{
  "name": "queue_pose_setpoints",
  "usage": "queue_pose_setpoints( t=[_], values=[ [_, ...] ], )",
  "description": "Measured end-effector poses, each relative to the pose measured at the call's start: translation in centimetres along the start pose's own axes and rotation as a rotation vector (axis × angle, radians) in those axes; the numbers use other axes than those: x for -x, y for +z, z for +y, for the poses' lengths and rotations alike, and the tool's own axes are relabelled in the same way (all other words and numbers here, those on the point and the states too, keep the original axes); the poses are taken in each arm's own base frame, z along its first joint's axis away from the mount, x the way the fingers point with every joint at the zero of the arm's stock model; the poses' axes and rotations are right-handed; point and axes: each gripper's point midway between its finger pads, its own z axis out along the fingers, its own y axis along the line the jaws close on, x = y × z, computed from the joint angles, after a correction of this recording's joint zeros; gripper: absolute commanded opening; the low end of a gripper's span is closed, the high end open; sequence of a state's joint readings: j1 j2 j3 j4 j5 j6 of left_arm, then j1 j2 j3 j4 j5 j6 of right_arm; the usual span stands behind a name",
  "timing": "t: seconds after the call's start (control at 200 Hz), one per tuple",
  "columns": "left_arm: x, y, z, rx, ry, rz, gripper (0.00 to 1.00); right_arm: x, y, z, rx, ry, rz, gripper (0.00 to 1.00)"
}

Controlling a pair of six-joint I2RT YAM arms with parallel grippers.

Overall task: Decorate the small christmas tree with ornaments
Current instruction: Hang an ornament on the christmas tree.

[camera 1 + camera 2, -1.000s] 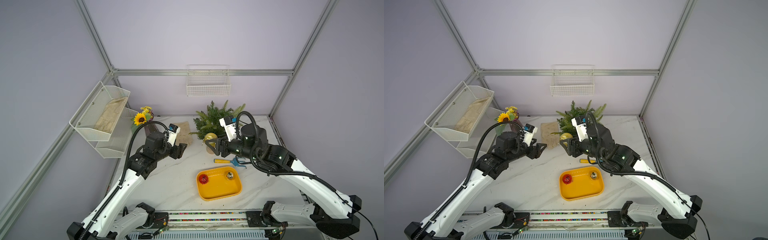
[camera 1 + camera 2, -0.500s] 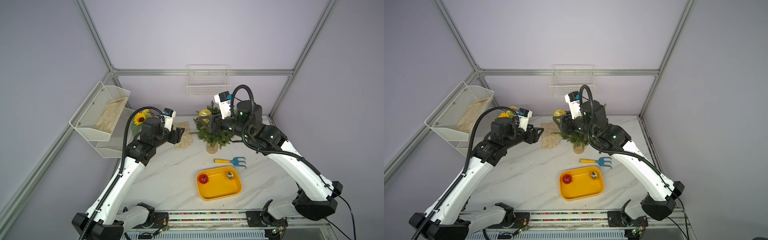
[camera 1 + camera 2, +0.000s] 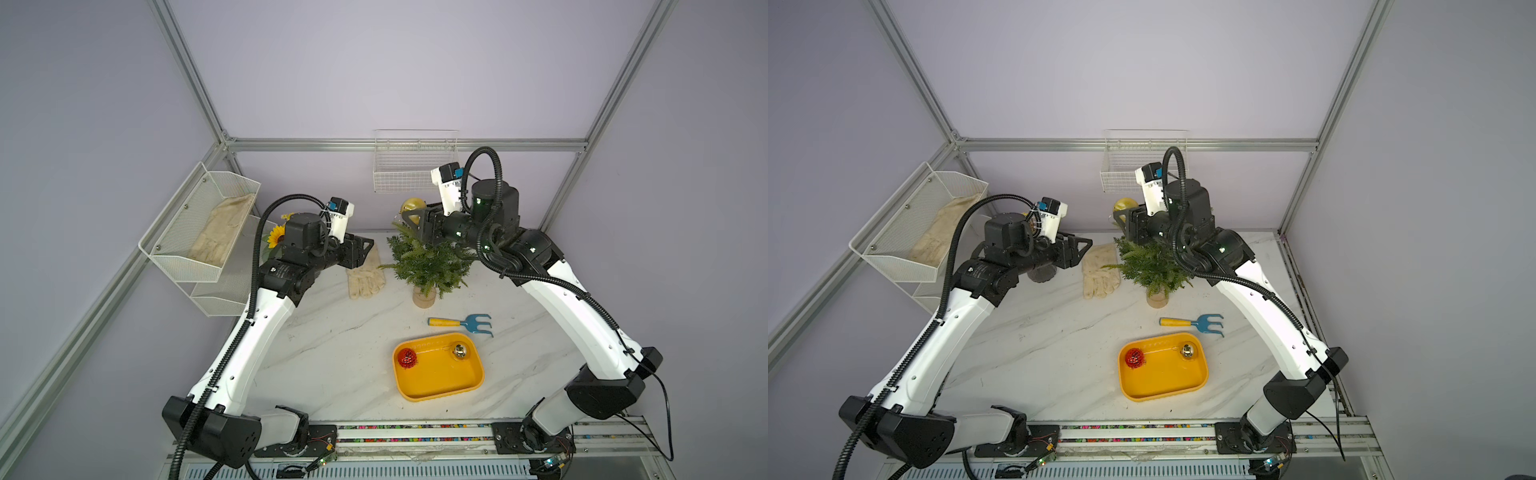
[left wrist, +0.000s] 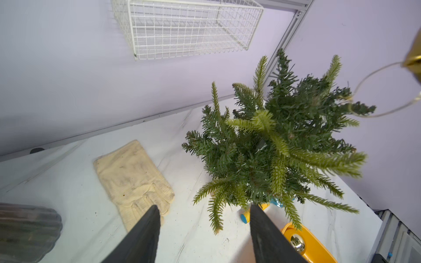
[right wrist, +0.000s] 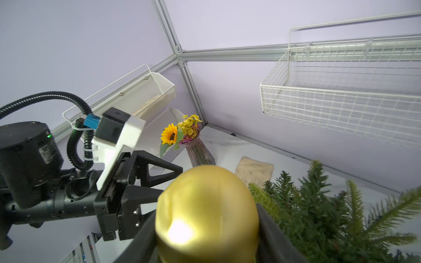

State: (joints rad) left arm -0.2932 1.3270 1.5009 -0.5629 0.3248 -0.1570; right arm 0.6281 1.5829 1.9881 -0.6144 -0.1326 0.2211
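Gripping the matte gold ornament (image 5: pixel 206 211) by its round body, the right pincer (image 3: pixel 405 216) hovers just above the top of the small christmas tree (image 3: pixel 428 262), which stands upright on the table (image 3: pixel 332 340). The left pincer (image 4: pixel 204 206) hangs beside the tree with jaws apart and empty, above a pale glove (image 3: pixel 365 276), while the red ornament (image 3: pixel 407 358) and the shiny gold ornament (image 3: pixel 459 351) lie in the two far corners of the yellow tray (image 3: pixel 440 395)

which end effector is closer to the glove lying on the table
Left. The left end effector hangs high over the glove, jaws open and empty. The right end effector is farther off, over the small christmas tree, holding the matte gold ornament.
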Motion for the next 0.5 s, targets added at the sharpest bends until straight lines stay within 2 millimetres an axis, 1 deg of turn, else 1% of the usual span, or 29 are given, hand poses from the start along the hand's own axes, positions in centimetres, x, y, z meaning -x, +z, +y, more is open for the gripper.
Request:
queue_pose_setpoints(
  t=[0.145,0.22,0.36,0.5],
  values=[
    [1.8,0.6,-1.6,-0.043,0.023,-0.024,0.62,0.8,-1.1,-1.9,-0.032,0.010,-0.013,0.57],
    [2.5,0.9,-2.5,-0.063,0.035,-0.031,0.62,1.3,-1.8,-2.4,-0.040,0.013,-0.023,0.57],
    [3.2,1.4,-3.5,-0.084,0.047,-0.037,0.62,1.6,-2.5,-2.0,-0.011,0.013,-0.030,0.56],
    [3.0,2.0,-3.3,-0.082,0.043,-0.024,0.62,1.3,-2.0,-1.5,0.025,0.014,-0.012,0.56]
  ],
)
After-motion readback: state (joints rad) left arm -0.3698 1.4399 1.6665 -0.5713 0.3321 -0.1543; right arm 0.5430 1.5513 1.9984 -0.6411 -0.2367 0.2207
